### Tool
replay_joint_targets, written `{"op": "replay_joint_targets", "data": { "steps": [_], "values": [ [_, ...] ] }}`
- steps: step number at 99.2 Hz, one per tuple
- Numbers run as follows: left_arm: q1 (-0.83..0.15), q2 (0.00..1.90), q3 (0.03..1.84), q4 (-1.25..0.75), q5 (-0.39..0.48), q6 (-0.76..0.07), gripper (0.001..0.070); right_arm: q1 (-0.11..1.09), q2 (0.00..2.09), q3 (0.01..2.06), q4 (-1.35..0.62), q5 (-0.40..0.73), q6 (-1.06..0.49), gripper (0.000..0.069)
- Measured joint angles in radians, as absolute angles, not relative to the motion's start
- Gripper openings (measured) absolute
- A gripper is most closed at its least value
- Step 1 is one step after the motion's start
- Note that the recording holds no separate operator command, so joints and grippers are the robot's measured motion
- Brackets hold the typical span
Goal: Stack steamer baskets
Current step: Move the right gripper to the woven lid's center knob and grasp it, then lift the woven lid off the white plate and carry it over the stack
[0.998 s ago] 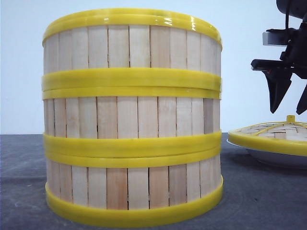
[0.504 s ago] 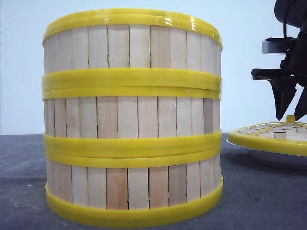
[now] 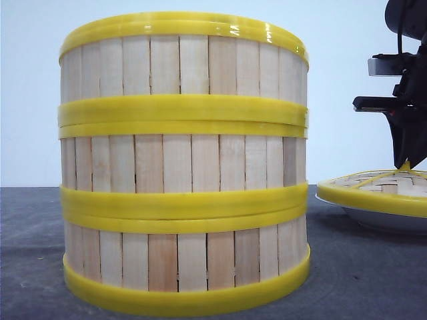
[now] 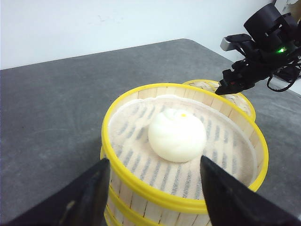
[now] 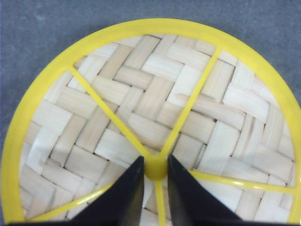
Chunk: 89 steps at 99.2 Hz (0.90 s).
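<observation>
We see all 3 baskets point(image 3: 183, 163) stacked near the surface's front edge, a bun point(image 4: 177, 135) in the top. Left gripper point(image 4: 153, 188) gapes wide; right gripper point(image 5: 154, 186) straddles the lid point(image 5: 155, 117) knob, narrow. Only lidding seems left.

The right end effector point(image 3: 408, 157) is matte black throughout, with two long fingers that taper to narrow, blade-like tips. In the right wrist view its fingers point(image 5: 123, 197) show as smooth dark wedges with straight inner edges. Above them the wrist is a cluster of blocky black parts, with a small pale grey box fixed to one side and thin black cables looping round the housing. In the left wrist view a small green light glows on that housing. The left end effector point(image 4: 153, 193) has the same matte black finish, and its fingers point(image 4: 89, 195) are dark wedges that also taper to narrow tips.
</observation>
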<state>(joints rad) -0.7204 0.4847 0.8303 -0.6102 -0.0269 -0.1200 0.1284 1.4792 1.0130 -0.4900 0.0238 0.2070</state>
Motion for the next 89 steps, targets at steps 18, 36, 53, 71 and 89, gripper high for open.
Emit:
{"op": "replay_joint_targets", "data": {
  "steps": [18,36,53,71,89],
  "values": [
    [-0.720,0.485,0.830,-0.610,-0.027,-0.120,0.0357,0.128,1.479,1.013,-0.489,0.024,0.207,0.0053],
    [-0.720,0.485,0.830,-0.611,-0.027,-0.120,0.0357,0.126,1.479,1.014,-0.485,0.023,0.207,0.0053],
    [-0.720,0.485,0.830,-0.611,-0.027,-0.120,0.0357,0.124,1.477,1.042,-0.510,0.023,0.207,0.0053],
    [-0.720,0.485,0.830,-0.610,-0.027,-0.120,0.0357,0.124,1.423,1.121,-0.567,0.022,0.205,0.0053],
    [-0.720,0.485,0.830,-0.611,-0.027,-0.120,0.0357,0.127,1.378,1.235,-0.669,0.008,0.179,0.0053]
  ]
}}
